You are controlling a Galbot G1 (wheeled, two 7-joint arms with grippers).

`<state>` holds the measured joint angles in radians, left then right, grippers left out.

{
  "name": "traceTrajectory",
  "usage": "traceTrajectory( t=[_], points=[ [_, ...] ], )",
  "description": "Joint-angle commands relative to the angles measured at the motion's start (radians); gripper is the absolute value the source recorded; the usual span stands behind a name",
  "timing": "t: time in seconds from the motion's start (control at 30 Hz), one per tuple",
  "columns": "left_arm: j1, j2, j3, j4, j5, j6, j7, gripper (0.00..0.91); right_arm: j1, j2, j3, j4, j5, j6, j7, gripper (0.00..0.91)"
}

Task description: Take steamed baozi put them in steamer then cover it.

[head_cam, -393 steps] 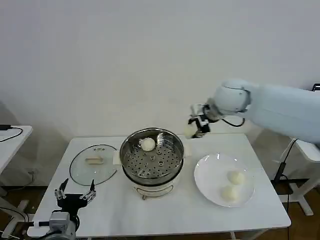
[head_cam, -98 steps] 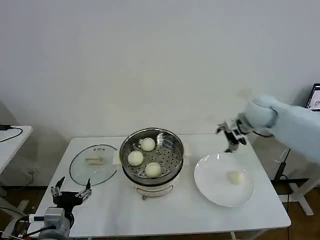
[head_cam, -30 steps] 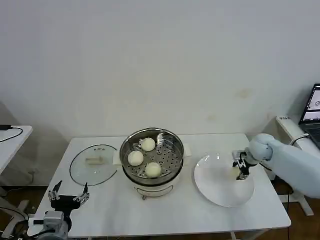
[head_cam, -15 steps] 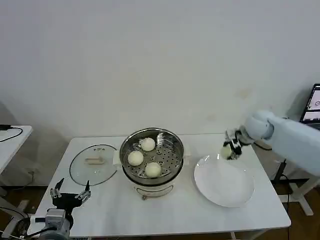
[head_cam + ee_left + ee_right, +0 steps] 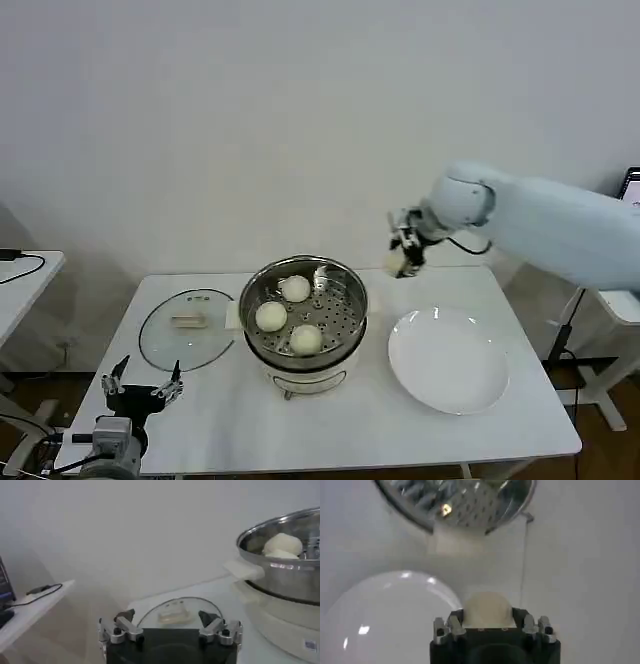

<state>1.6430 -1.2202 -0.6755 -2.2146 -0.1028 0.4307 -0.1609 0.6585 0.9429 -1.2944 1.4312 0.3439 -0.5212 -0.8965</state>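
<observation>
Moved: last baozi (image 5: 393, 263) is being carried from plate (image 5: 448, 360) toward steamer (image 5: 304, 312).
Right gripper (image 5: 407, 251): jaws are being kept closed on it.
Left gripper (image 5: 140, 390): jaws spread, empty, parked raised near the cover (image 5: 187, 328).
Meaning: covering is being approached.

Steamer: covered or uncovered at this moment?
Uncovered. The steamer is open with three baozi inside; the cover lies flat on the table beside it.

My right arm is a smooth, pale blue-white shell ending in a rounded joint, with a thin black cable at the wrist. My right claw (image 5: 406, 252) and left claw (image 5: 141, 385) are black-bodied, with silvery metal fingers.
</observation>
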Motion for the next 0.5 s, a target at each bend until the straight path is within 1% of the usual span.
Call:
traceTrajectory(
  t=[0.03,0.07,0.13,0.27,0.5],
  points=[
    [-0.001,0.0,-0.005,0.001,-0.001,0.0,0.0,0.907,0.053,0.293,-0.051,-0.033,0.208,-0.121,0.096,0.665],
    [-0.001,0.0,-0.007,0.001,-0.001,0.0,0.0,0.907,0.041,0.313,-0.051,-0.04,0.224,-0.129,0.11,0.665],
    [-0.001,-0.001,-0.01,-0.002,-0.001,0.0,0.0,0.907,0.019,0.331,-0.049,-0.049,0.236,-0.147,0.121,0.665],
    [-0.001,-0.005,-0.014,-0.004,-0.001,0.0,0.0,0.907,-0.02,0.35,-0.05,-0.068,0.253,-0.167,0.128,0.665],
    [-0.002,-0.008,-0.02,-0.005,-0.006,0.0,0.001,0.907,-0.085,0.329,-0.057,-0.085,0.211,-0.179,0.122,0.665]
  ],
)
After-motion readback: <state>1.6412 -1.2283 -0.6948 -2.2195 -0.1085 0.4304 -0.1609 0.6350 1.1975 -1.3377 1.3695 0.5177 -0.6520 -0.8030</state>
